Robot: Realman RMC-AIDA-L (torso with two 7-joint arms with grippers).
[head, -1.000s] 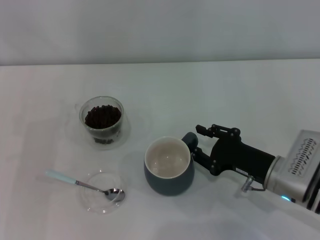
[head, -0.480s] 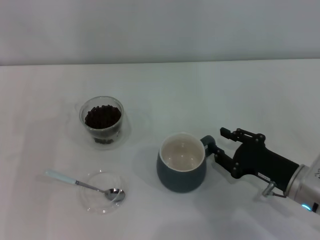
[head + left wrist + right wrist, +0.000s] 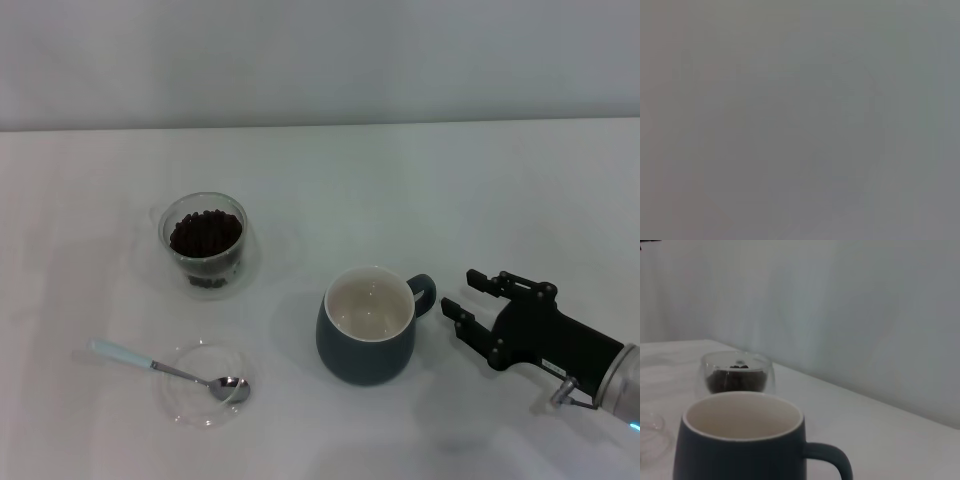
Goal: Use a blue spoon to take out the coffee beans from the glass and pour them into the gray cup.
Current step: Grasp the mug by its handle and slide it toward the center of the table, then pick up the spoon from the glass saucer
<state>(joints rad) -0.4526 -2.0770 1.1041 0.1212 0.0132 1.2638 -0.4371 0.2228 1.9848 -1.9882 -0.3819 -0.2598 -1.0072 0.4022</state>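
Right gripper (image 3: 470, 293) jaws spread wide, holding nothing — just beside the gray cup (image 3: 366, 325) handle, not touching. Blue spoon (image 3: 170, 368) rests in the glass dish (image 3: 190, 405) — untouched.

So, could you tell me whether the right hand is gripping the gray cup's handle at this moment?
No, the right hand sits open beside the gray cup, with a clear gap between its fingers and the cup's handle.

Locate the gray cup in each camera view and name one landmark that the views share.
Head view: the gray cup stands centre-right, handle toward the right end effector, which is open and apart from it.
Left wrist view: not in it; nothing can be made out.
Right wrist view: the gray cup fills the lower foreground.
Shared landmark: the glass of coffee beans, beyond the cup.
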